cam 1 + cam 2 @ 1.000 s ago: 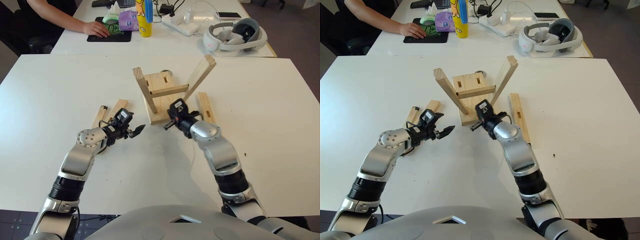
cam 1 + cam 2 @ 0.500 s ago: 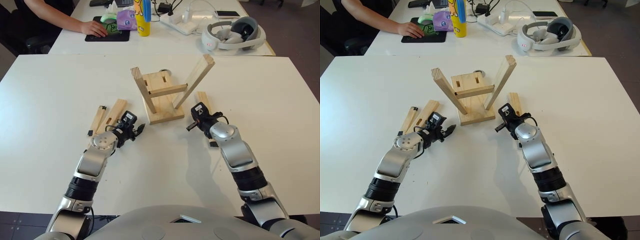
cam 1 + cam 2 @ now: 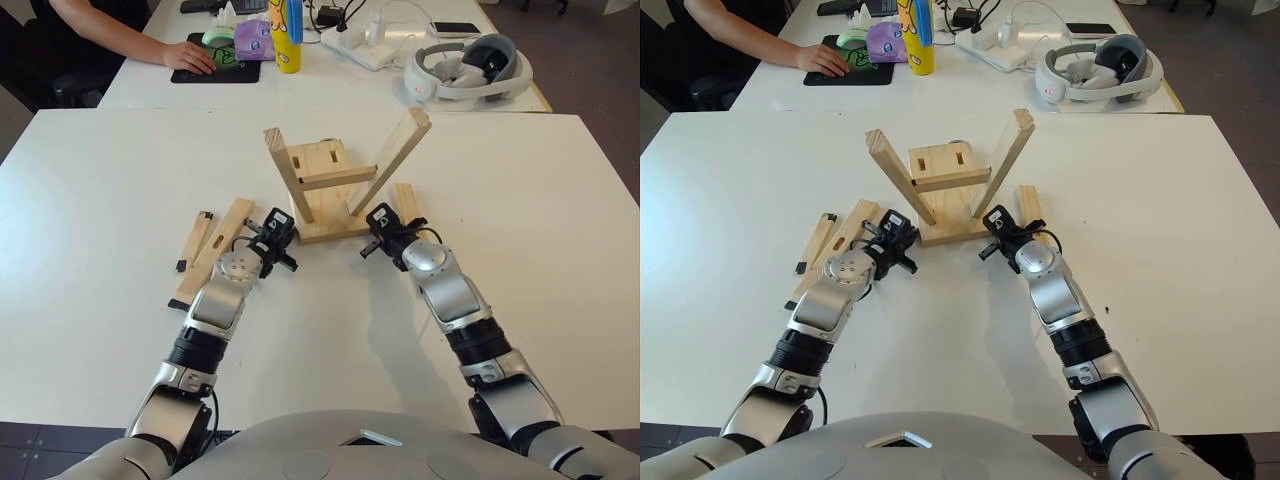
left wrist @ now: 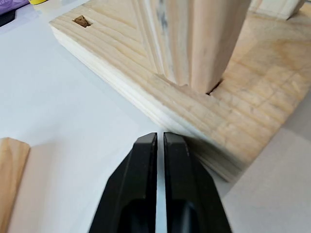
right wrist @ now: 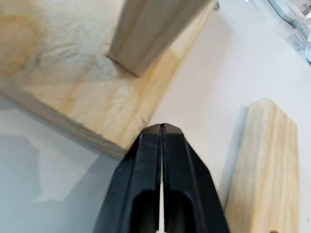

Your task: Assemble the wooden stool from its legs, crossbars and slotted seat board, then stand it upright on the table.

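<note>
Half-built stool (image 3: 335, 181) near the table's (image 3: 100, 200) middle
Left gripper (image 4: 160, 137) and right gripper (image 5: 162, 127), both closed and empty, flank its seat board (image 3: 325, 212).

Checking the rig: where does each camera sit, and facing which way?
Left eye view: head, looking forward and down at the table and half-built stool; both arms show.
Right eye view: beside it, same scene, same arms.
Left wrist view: left wrist, facing the seat board's edge and a leg; shut left hand shows.
Right wrist view: right wrist, facing that board's other corner and a loose piece; shut right hand shows.
Both wrist views share the seat board.
</note>
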Motion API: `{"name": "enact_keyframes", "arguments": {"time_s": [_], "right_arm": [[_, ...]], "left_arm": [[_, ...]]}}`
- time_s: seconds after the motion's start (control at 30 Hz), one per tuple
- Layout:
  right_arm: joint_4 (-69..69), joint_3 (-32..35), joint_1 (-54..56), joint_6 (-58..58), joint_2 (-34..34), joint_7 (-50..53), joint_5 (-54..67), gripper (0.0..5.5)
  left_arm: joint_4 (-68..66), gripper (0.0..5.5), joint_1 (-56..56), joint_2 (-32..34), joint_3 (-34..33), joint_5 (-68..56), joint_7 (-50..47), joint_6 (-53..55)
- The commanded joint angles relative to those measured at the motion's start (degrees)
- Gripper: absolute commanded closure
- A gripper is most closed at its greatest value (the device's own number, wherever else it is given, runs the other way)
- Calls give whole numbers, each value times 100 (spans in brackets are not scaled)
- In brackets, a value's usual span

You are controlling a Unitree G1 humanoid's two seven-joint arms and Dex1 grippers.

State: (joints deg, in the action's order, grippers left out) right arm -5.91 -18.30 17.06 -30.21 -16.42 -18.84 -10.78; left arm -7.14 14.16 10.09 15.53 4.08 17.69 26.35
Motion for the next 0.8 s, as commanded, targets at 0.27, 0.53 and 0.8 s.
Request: {"name": "enact_keyframes", "arguments": {"time_s": [0.27,0.53,0.8], "right_arm": [[1443,-441,-824,-490,-29,-640,163,550],[1870,-354,-1140,-845,-10,-501,172,550],[2381,-444,-1289,-1163,-223,-562,81,550]], "left_arm": [[524,549,-426,134,269,-103,467,445],[1218,549,-655,280,473,-159,689,915],[1511,549,-737,269,554,-216,683,1150]]}}
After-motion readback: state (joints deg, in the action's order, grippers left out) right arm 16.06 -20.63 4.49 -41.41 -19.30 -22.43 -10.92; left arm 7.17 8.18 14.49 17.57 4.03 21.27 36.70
